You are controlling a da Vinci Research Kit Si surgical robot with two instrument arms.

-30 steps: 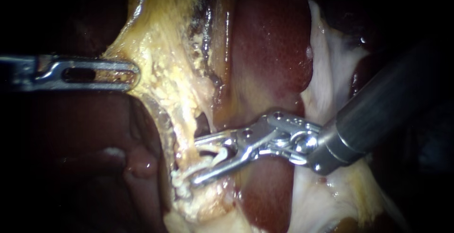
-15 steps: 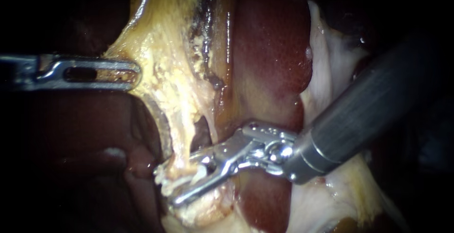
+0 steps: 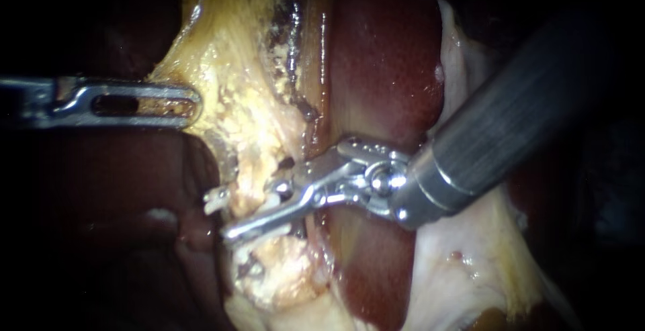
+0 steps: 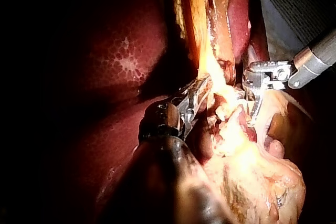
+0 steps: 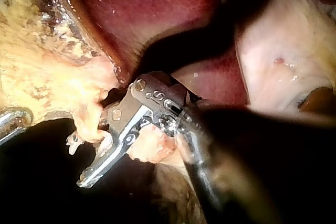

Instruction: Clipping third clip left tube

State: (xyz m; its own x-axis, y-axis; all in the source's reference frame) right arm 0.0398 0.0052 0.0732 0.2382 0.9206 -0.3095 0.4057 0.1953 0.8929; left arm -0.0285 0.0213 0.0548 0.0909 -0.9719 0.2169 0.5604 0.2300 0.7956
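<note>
L instrument point(image 3: 193, 105): shaft in level from the left, jaws clamped on yellow fatty tissue point(image 3: 232, 96). R instrument point(image 3: 220, 215): shaft slants down from upper right, wrist bent so jaws point left, near level. Jaws apart, straddling left tube point(image 3: 250, 182); lower jaw in plain sight, upper mostly hidden by tissue, white clip point(image 3: 216, 199) tip poking out far side. Tube sits left of dark gap point(image 3: 285, 165), liver point(image 3: 383, 69) to its right.
</note>
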